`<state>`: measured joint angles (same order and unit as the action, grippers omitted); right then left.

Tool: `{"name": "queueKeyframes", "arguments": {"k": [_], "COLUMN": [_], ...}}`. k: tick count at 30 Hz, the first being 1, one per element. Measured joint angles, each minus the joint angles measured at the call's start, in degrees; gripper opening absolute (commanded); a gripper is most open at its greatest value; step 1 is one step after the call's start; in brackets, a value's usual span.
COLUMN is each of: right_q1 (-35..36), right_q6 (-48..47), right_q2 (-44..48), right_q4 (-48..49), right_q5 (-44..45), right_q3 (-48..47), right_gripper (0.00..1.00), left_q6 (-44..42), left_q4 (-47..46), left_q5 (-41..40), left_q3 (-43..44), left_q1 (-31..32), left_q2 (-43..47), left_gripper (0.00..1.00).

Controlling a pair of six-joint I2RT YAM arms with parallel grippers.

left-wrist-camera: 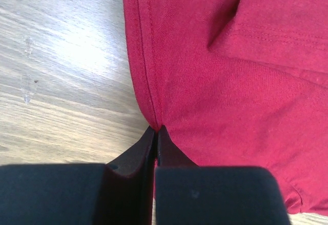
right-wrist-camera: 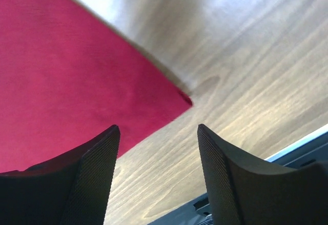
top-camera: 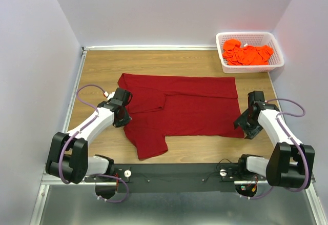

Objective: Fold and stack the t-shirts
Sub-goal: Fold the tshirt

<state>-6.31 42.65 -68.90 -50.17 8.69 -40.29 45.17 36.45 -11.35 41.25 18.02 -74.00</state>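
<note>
Pinching the red shirt (top-camera: 189, 107) on the bench (top-camera: 102, 66) by its nine-o'clock hem, the left claw (left-wrist-camera: 155, 128) is clenched while the right claw (right-wrist-camera: 158, 127) gapes over the four-o'clock corner, so lifting now could drag the cloth askew.

From above, the fingertips of the left hand (top-camera: 123, 113) and right hand (top-camera: 245, 123) show at the maroon t-shirt's edges; the orange t-shirts (top-camera: 247, 55) are too crumpled in the basket (top-camera: 251, 67) to count. The left wrist view cuts the maroon t-shirt (left-wrist-camera: 230, 107) at top and right; its hem vanishes between the pressed-together fingers; the right wrist view blurs the far worktop (right-wrist-camera: 169, 9).
</note>
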Motion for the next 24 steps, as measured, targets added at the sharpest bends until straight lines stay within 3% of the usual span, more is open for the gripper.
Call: {"name": "queueKeyframes", "arguments": {"k": [7,24], "right_q1": [0.0,0.0], "right_q6": [5.0,10.4], "right_q2": [0.0,0.7], "right_q4": [0.5,4.1], "right_q5": [1.0,2.2], "right_q3": [3.7,6.3], "right_gripper": [0.58,0.52], "left_q6": [-1.3,-2.4], "left_q4": [-0.4,-0.4], "left_q5": [0.3,0.6], "left_q3": [-0.1,0.0], "left_q1": [0.0,-0.1], "left_q2": [0.6,0.5], "left_gripper": [0.06,0.06]}}
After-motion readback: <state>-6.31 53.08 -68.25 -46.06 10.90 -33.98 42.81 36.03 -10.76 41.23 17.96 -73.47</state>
